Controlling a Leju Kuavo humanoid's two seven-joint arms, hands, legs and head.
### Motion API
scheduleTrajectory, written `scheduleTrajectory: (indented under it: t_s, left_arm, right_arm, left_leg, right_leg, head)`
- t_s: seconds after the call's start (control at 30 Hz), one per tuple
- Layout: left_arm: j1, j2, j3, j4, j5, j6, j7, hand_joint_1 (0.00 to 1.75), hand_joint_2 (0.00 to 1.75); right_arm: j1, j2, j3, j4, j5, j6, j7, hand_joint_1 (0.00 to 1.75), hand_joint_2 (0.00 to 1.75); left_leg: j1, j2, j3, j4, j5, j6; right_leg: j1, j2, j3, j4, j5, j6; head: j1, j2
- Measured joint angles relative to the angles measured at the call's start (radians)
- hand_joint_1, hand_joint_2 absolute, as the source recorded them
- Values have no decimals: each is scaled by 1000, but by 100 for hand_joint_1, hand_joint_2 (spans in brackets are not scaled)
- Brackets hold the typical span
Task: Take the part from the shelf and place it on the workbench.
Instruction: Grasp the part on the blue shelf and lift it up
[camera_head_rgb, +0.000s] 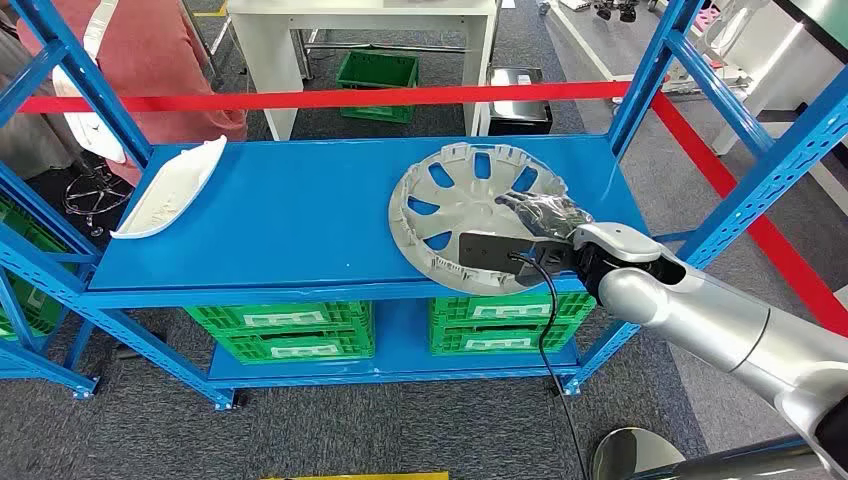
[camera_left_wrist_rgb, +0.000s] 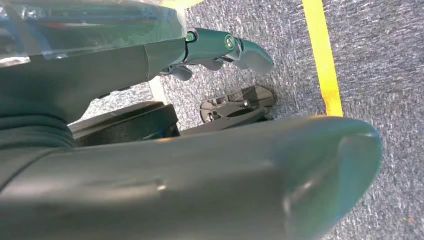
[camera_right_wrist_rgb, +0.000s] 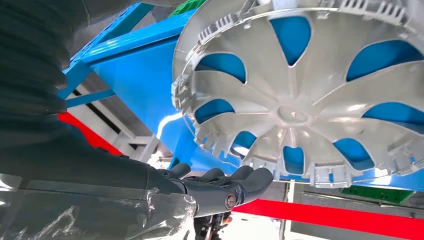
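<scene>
A silver wheel cover (camera_head_rgb: 450, 205) lies inner side up on the right half of the blue shelf board (camera_head_rgb: 300, 210), its near rim overhanging the front edge. My right hand (camera_head_rgb: 548, 213) reaches in from the right and lies over the cover's right side, fingers stretched out flat and holding nothing. In the right wrist view the dark fingers (camera_right_wrist_rgb: 220, 182) extend close beside the rim of the wheel cover (camera_right_wrist_rgb: 295, 100). My left hand (camera_left_wrist_rgb: 200, 150) hangs above grey carpet with its fingers apart and nothing in it.
A white curved panel (camera_head_rgb: 170, 187) lies at the shelf's left end. Green crates (camera_head_rgb: 285, 325) stand on the lower shelf. Blue uprights (camera_head_rgb: 770, 170) frame both sides. Red tape (camera_head_rgb: 330, 98) runs behind, with a person in pink (camera_head_rgb: 150, 50) and a white table (camera_head_rgb: 370, 20) beyond.
</scene>
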Motion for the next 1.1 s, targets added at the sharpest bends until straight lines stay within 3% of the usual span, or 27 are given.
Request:
scheduleTrajectory:
  t_s: [0.17,0.47,1.1]
  left_arm:
    - [-1,0,-3,0,-8,-3,8,0,0]
    - [-8,-1,-15,0,-37,-14,26,0,0]
    - [3,28,-32,0,-53,-25,33,0,0]
  right_arm:
    - [7,0,9,36,-38,-44,-49,0,175]
    - [110,1,-1,186,-4,-173,-254,0,175]
    - [317,-2,-112,347,20,-238,-374,0,175]
  left_leg:
    - [0,0,0,0,0,0]
    - [0,-1,0,0,0,0]
    - [0,-1,1,-1,0,0]
  right_leg:
    - [0,0,0,0,0,0]
    - [0,0,0,0,0,0]
    - [0,-2,0,-1,-1,-1]
  head:
    - [0,0]
    - [0,0]
    - [0,0]
